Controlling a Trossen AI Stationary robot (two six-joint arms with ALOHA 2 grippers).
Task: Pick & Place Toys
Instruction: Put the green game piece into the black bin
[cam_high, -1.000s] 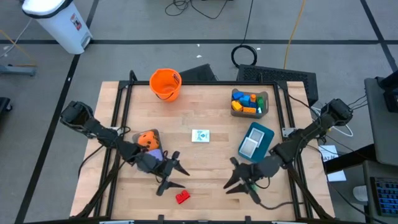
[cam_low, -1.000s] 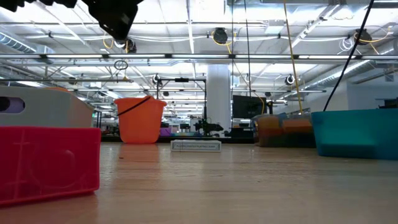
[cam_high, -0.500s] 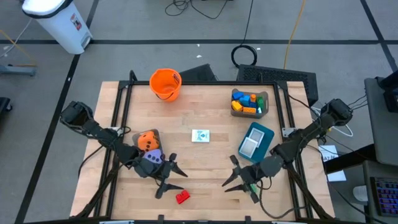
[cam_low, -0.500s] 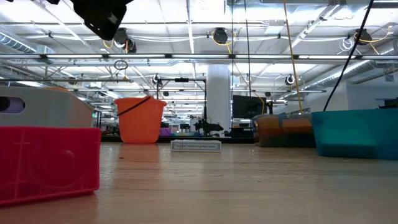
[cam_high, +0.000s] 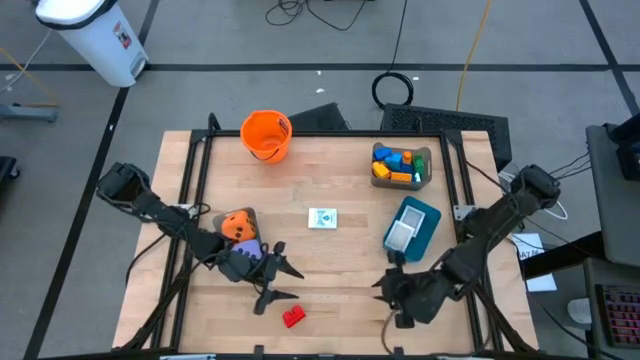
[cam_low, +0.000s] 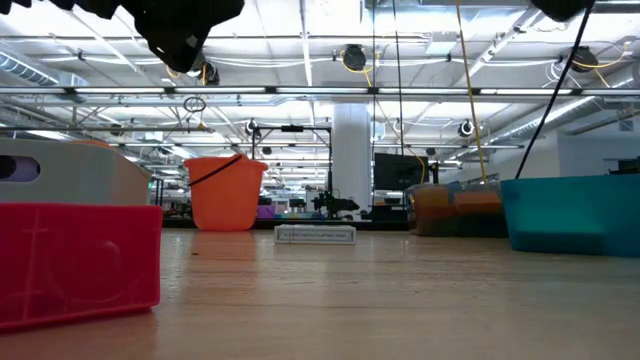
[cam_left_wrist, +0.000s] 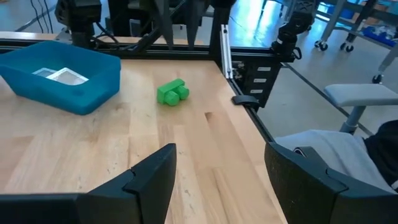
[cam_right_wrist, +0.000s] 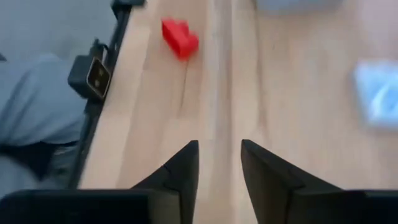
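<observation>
Front of the table: the small red plastic block (cam_high: 293, 317) lies alone on the wood close to the front edge, between your two arms and gripped by neither.

Just behind it, the left gripper (cam_left_wrist: 221, 152) hangs with its jaws spread wide and empty. The right gripper (cam_right_wrist: 219, 146) points across the boards towards the red block, its jaws parted only narrowly, with bare wood showing between them.

If you take the red block with the right arm, that narrow gap looks likely to catch the block's top and push it off the edge. Both arms converge on the same patch, so a reach from each side risks a collision.

The green plastic block (cam_left_wrist: 172, 92) sits on the wood near the teal plastic bin (cam_left_wrist: 93, 87), on the right arm's side. In the high view that arm covers it, so a sweep could knock it unseen.

Further back, the orange dotted die (cam_high: 237, 225) rests beside the left arm's forearm, in a grey bin whose walls keep it from rolling. The small white box lies flat mid-table and has sides that can be gripped.

Farthest away stand the grey bin (cam_high: 425, 165) of bright blocks and the orange plastic bucket (cam_high: 266, 133).
</observation>
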